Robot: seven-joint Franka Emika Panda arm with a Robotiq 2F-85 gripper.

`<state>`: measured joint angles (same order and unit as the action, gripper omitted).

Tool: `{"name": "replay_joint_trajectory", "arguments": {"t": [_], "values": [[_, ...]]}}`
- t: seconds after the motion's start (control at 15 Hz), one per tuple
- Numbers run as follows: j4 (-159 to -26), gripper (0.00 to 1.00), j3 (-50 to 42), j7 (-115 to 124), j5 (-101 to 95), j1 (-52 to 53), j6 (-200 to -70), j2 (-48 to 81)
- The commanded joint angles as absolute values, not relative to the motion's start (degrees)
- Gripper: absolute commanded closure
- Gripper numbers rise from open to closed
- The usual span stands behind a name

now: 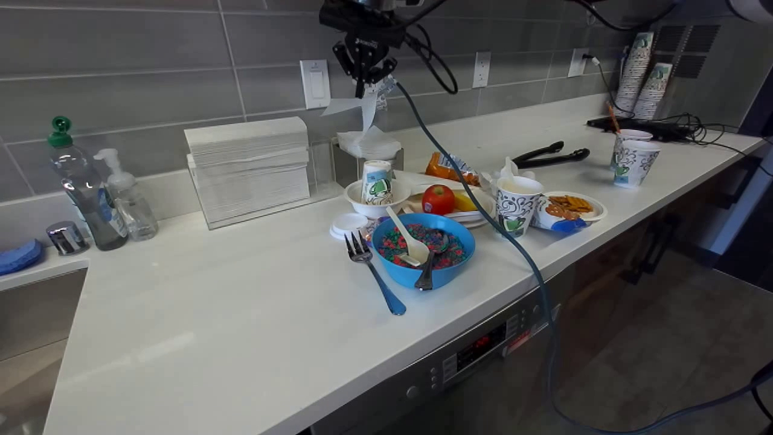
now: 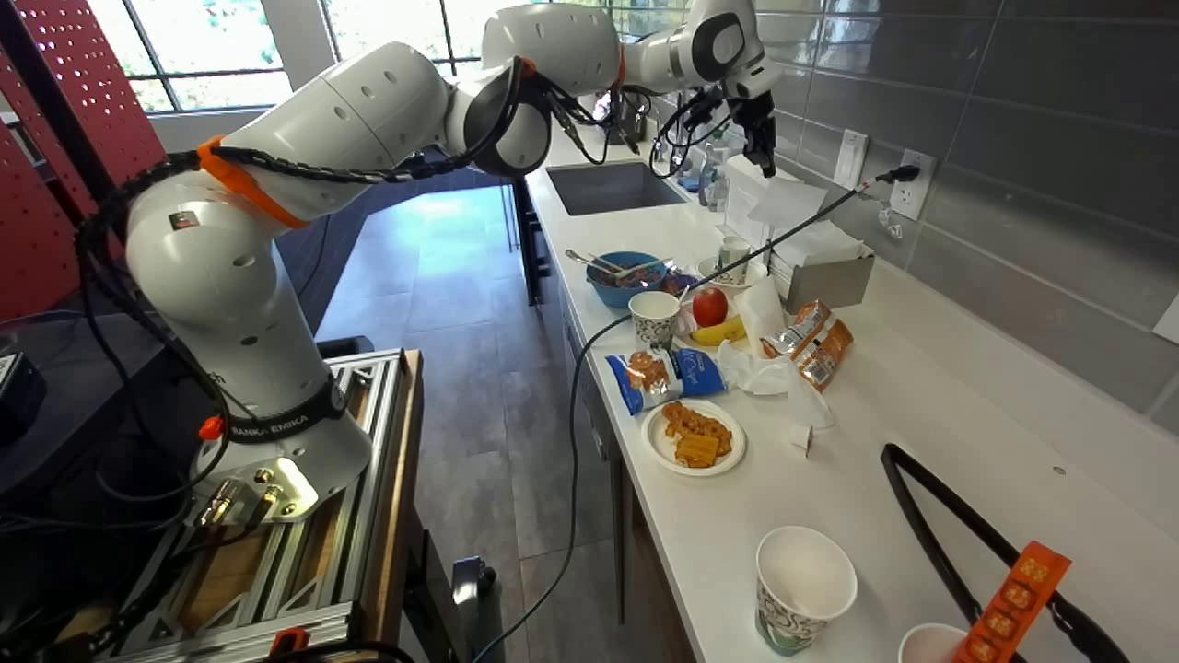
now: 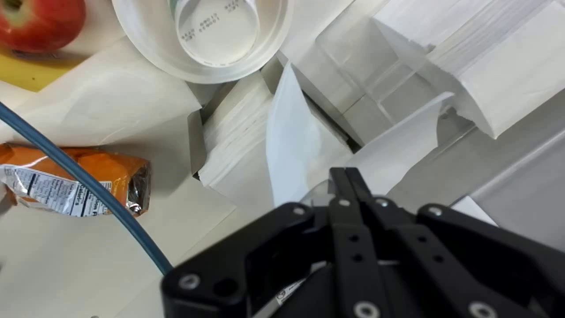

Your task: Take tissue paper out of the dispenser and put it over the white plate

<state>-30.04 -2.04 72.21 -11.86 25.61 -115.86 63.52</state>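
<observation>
My gripper (image 1: 360, 95) is above the open grey box dispenser (image 1: 346, 166) of folded napkins. It also shows in an exterior view (image 2: 767, 170) and in the wrist view (image 3: 345, 172). Its fingers are shut on a white tissue paper (image 1: 368, 113), which spreads to both sides of the fingertips and hangs down towards the stack. The sheet also shows in the wrist view (image 3: 289, 141); whether its lower end is free of the stack I cannot tell. A white plate (image 2: 656, 448) with orange crackers lies on the counter, away from the gripper. Another light plate is under the apple.
A large ribbed white paper stack (image 1: 250, 163) stands beside the dispenser. A white bowl (image 1: 355, 202) with an upturned paper cup (image 1: 377, 184) is in front. A red apple (image 1: 438, 199), blue bowl (image 1: 395, 272) and orange bag (image 2: 815, 345) are near. A blue cable (image 1: 477, 199) crosses over the counter.
</observation>
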Motion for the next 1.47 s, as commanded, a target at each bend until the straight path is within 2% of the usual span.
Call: {"name": "replay_joint_trajectory", "arguments": {"t": [0.0,0.2,0.67,1.2,1.4], "values": [[-32.46,1.0,1.34,70.54,-8.26,23.82,-109.78,59.46],[-33.25,1.0,2.09,72.39,-7.44,22.57,-106.11,58.43],[-34.78,1.0,4.72,66.27,-7.12,18.83,-111.77,60.73],[-53.14,1.0,12.11,48.5,-7.44,13.09,-140.57,55.65],[-60.2,1.0,14.59,44.96,-7.76,11.14,-146.98,51.97]]}}
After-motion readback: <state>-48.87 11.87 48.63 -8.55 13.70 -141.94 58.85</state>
